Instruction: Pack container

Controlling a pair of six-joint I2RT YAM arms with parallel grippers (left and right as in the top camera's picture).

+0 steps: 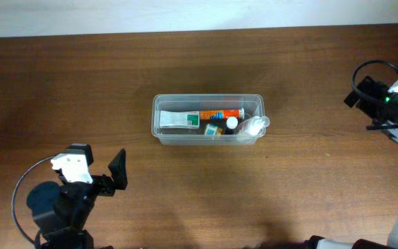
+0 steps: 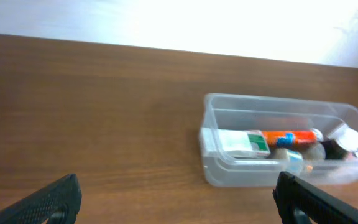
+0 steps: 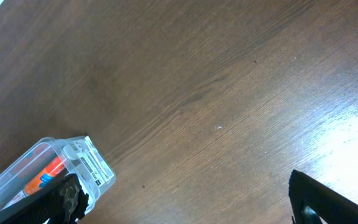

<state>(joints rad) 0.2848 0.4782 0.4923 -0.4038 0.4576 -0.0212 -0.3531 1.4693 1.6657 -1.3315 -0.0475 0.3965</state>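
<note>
The clear plastic container (image 1: 159, 117) sits at the middle of the wooden table. It holds a white and green tube, an orange tube, a small dark bottle and a clear bottle. It also shows in the left wrist view (image 2: 211, 168) and in the right wrist view (image 3: 82, 163). My left gripper (image 1: 99, 169) is open and empty at the lower left, well away from the container; its fingers show in the left wrist view (image 2: 179, 202). My right gripper (image 3: 185, 199) is open and empty at the far right of the table, apart from the container.
The brown wooden table (image 1: 289, 180) spreads all round the container. A pale wall strip (image 1: 116, 14) runs along the far edge. The right arm's body (image 1: 389, 97) with cables sits at the right edge.
</note>
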